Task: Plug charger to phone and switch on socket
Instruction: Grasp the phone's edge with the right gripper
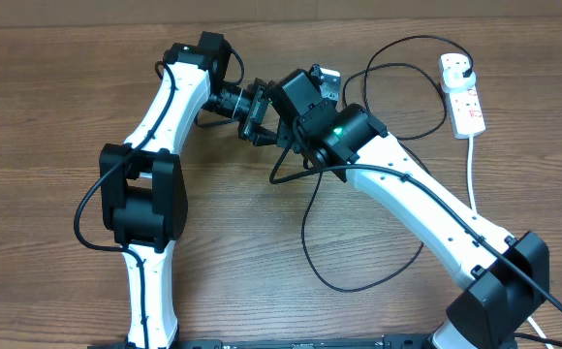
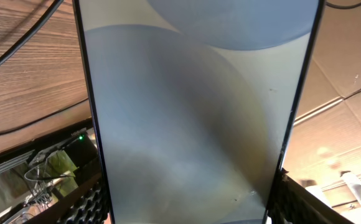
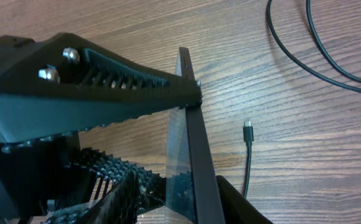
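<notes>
Jaws of the left gripper [image 2: 187,208] pinch the phone [image 2: 193,112] across its width, one pad on each long edge, probably to keep it off the desk [image 3: 330,162] and leave its ends free for plugging. Those of the right gripper [image 3: 183,199] straddle its thin edge; whether they press, I cannot tell. The phone's long axis runs crosswise to the left gripper's fingers. Nearby, the connector tip [image 3: 248,127] of the charger [image 3: 249,168] lies loose on the desk, pointing away from the right wrist.
</notes>
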`<state>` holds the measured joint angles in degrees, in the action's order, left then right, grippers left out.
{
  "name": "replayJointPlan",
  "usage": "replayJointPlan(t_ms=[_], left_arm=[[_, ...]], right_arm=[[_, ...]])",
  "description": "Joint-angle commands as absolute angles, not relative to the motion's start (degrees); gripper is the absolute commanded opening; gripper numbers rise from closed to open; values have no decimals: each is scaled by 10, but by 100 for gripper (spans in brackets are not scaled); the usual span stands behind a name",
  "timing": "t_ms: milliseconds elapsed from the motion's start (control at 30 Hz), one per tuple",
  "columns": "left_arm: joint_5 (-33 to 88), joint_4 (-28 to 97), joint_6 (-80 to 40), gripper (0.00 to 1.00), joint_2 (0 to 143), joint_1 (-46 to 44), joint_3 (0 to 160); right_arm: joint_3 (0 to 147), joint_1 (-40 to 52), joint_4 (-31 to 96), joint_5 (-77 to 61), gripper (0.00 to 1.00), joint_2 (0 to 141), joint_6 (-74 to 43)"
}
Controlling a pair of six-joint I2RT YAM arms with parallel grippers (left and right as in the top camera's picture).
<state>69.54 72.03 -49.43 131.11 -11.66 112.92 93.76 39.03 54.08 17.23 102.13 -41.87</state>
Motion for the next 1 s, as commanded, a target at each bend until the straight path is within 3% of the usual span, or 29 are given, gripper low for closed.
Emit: replayJointPlan(t_ms=[0,967], left_arm=[[714,720,-500,62,1311,-121,1147],[714,716,-497,65,1311,-121,1147]], right_arm=[[949,389,538,195,35,1023,-415],[949,389,547,194,4,1023,-416]])
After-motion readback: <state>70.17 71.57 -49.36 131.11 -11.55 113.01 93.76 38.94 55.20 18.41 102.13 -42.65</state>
